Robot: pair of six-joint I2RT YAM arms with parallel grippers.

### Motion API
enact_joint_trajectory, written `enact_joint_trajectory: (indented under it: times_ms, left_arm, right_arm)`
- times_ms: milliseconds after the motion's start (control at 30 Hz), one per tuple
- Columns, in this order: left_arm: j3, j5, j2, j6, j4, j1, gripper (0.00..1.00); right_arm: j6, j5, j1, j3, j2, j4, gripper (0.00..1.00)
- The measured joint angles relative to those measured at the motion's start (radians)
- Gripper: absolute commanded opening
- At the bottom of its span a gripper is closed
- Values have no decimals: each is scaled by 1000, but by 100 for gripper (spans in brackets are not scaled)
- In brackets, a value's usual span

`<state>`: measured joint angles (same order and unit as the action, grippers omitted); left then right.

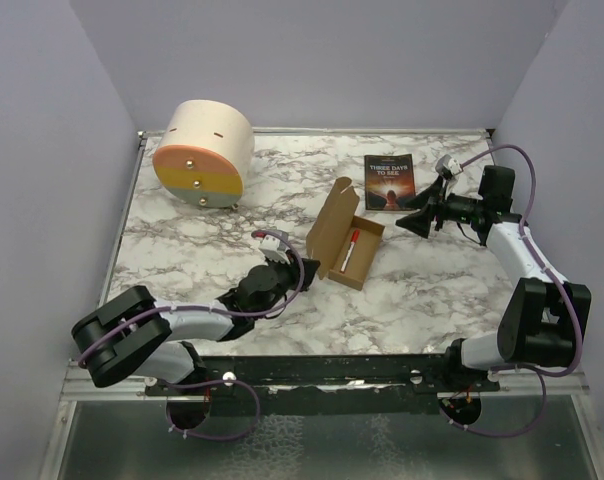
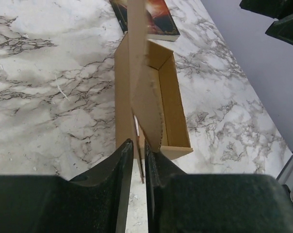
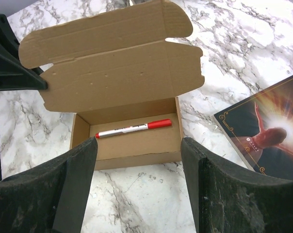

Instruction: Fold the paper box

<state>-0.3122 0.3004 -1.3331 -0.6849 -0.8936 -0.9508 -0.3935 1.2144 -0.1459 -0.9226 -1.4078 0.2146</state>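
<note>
The paper box (image 1: 347, 238) stands open, its raised lid's edge between the left gripper's (image 1: 308, 268) nearly closed jaws; whether they pinch it I cannot tell. The right gripper's (image 1: 414, 222) jaws gape wide, the box ahead of them.

the top view looks down from above and behind the arm bases over the whole table (image 1: 432, 290); both wrist views sit low and close, facing the paper box (image 1: 344, 238) from opposite sides, all three sharing it
</note>
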Motion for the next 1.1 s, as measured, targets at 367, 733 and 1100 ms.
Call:
enact_joint_trajectory:
  times_ms: [367, 733, 1100]
  left_arm:
    - [-67, 18, 47, 129, 159, 14, 0]
    - [-66, -238, 187, 288, 291, 208, 0]
    - [-77, -501, 194, 395, 333, 287, 0]
  right_arm:
    - [-2, 0, 0, 0, 0, 0, 71]
    - [-38, -32, 0, 54, 95, -54, 99]
    - [-134, 96, 0, 62, 19, -4, 99]
